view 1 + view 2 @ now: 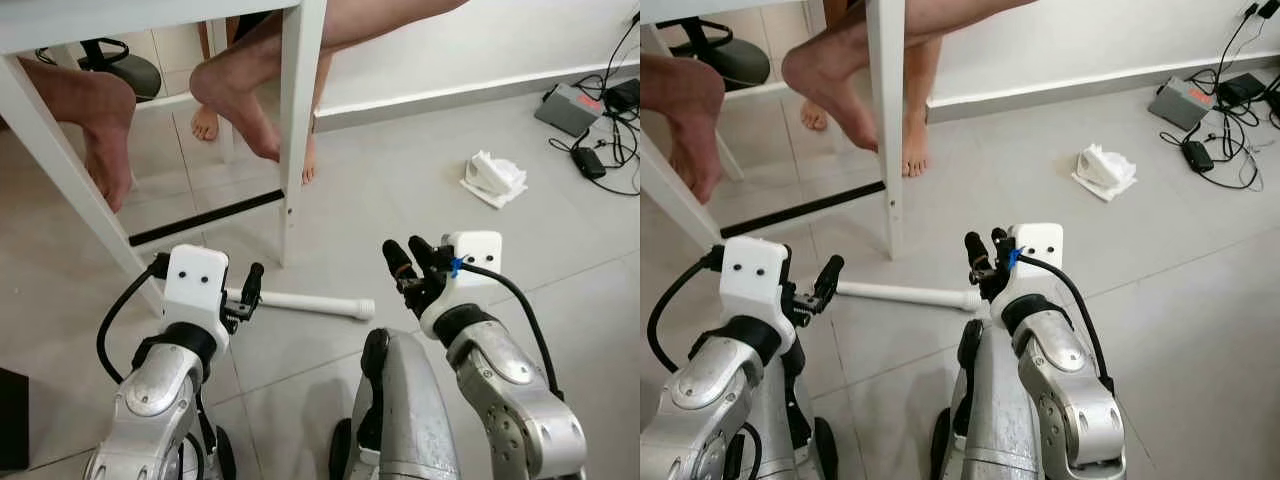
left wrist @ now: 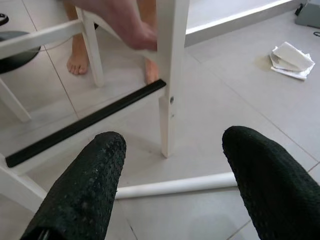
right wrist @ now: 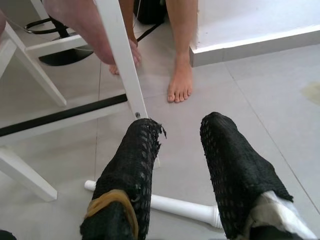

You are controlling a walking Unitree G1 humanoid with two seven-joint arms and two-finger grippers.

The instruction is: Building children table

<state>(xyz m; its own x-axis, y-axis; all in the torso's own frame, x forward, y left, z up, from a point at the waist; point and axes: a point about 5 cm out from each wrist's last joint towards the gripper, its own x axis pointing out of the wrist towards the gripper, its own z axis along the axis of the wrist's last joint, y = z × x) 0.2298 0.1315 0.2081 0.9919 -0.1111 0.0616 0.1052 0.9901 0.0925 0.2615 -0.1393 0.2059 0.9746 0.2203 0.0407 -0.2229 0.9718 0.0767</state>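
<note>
A loose white table leg (image 1: 305, 301) lies on the grey tiled floor in front of me. Behind it stands a white stool on its upright legs. My left gripper (image 1: 244, 298) is open, hovering over the left end of the loose leg. In the left wrist view the loose leg (image 2: 175, 186) lies on the floor beyond the spread fingers (image 2: 85, 190). My right gripper (image 1: 405, 250) is open and holds nothing, a little to the right of the leg's knobbed end. The right wrist view looks down past its fingers (image 3: 127, 170) at the leg (image 3: 185, 207).
People's bare feet and legs (image 1: 240, 105) are under and beside the stool. A black strip (image 1: 205, 218) runs along the stool's low crossbar. Crumpled white packaging (image 1: 493, 177) lies to the right. A grey adapter and cables (image 1: 575, 110) sit at the far right. An office chair base (image 1: 125, 65) stands behind.
</note>
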